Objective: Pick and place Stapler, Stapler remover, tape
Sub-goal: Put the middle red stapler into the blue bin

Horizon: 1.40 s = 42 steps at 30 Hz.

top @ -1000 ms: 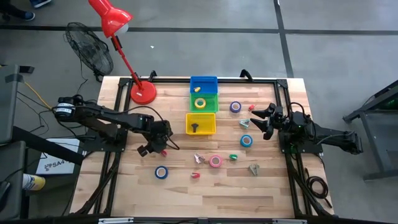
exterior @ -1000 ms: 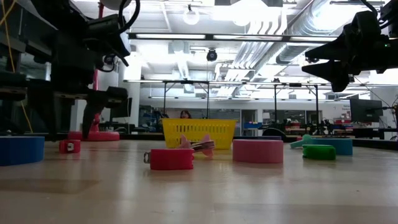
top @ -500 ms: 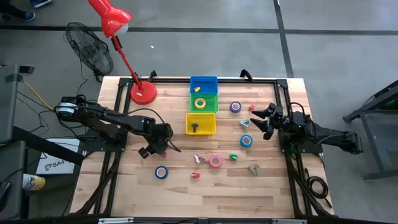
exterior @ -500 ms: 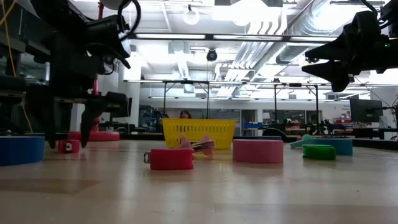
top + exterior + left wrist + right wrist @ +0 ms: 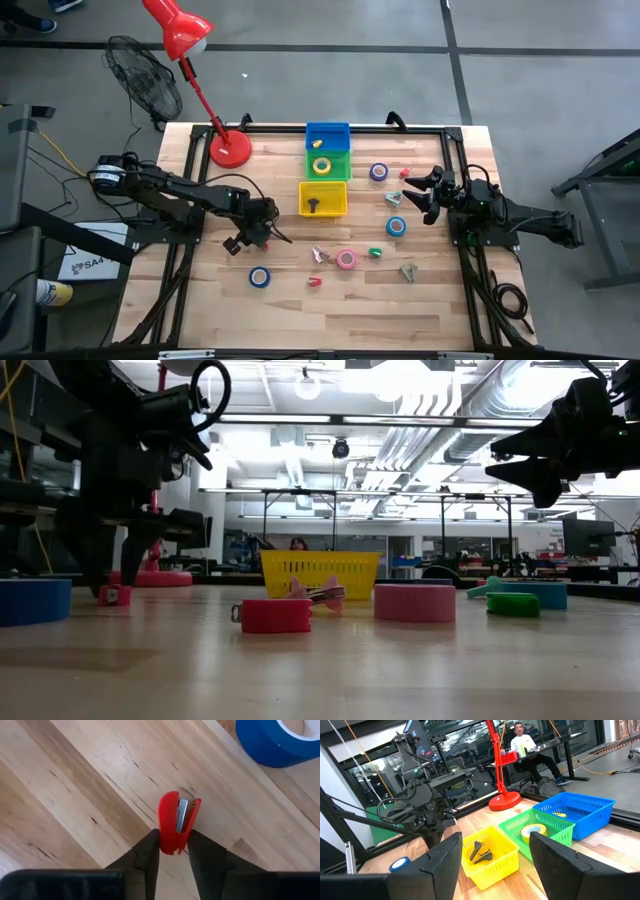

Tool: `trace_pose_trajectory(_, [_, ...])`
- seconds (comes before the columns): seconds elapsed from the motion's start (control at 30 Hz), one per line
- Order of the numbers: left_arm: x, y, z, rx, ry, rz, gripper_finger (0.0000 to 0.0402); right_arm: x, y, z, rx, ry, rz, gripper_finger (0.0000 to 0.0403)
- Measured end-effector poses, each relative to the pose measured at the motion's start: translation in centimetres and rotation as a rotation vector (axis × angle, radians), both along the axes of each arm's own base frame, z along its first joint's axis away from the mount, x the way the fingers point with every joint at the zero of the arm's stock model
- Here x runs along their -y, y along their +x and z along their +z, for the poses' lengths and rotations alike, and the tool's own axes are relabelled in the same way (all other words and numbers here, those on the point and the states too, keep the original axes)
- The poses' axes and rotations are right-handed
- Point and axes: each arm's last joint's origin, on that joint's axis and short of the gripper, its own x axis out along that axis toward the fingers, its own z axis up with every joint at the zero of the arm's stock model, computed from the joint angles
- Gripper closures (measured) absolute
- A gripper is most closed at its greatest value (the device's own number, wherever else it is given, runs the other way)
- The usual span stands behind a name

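A small red stapler (image 5: 177,820) lies on the wood table (image 5: 200,300), left of centre, also seen in the high view (image 5: 264,243) and the low view (image 5: 112,596). My left gripper (image 5: 175,845) is down at it, pointing at the table and shut on its end. A blue tape roll (image 5: 259,277) lies just nearer. My right gripper (image 5: 425,195) hangs open above the table's right side (image 5: 492,857). A pink tape roll (image 5: 346,259), a second blue one (image 5: 397,226) and a purple one (image 5: 378,172) lie flat. A yellow roll (image 5: 321,166) sits in the green bin. My left gripper pinches the stapler's near end (image 5: 172,847) between its two fingers (image 5: 147,850), one on each long side. It comes from above, pointing down, with the fingers lying along the stapler. The stapler rests on the table.
Blue (image 5: 327,135), green (image 5: 340,160) and yellow (image 5: 336,198) bins stand in a row at the far middle; a black remover (image 5: 313,205) is in the yellow one. Loose removers (image 5: 320,255) (image 5: 408,270) and small red and green pieces lie mid-table. A red lamp base (image 5: 230,148) stands far left.
My left gripper has come down to the table over the red stapler, and its fingers now reach the tabletop on both sides of it. The stapler has stayed where it was.
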Motion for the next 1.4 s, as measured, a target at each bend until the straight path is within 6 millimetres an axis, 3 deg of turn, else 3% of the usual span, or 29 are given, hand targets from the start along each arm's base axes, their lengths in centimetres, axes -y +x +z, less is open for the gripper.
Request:
trace_pose_trajectory(1.2, [-0.16,0.04,-0.01,-0.006,0.040,0.060,0.0312,0.00,0.00,0.00,0.000,0.000,0.000,0.0180])
trace_pose_trajectory(1.4, [-0.17,0.19,0.04,-0.007,0.016,0.136,0.0337,0.00,0.00,0.00,0.000,0.000,0.000,0.0180])
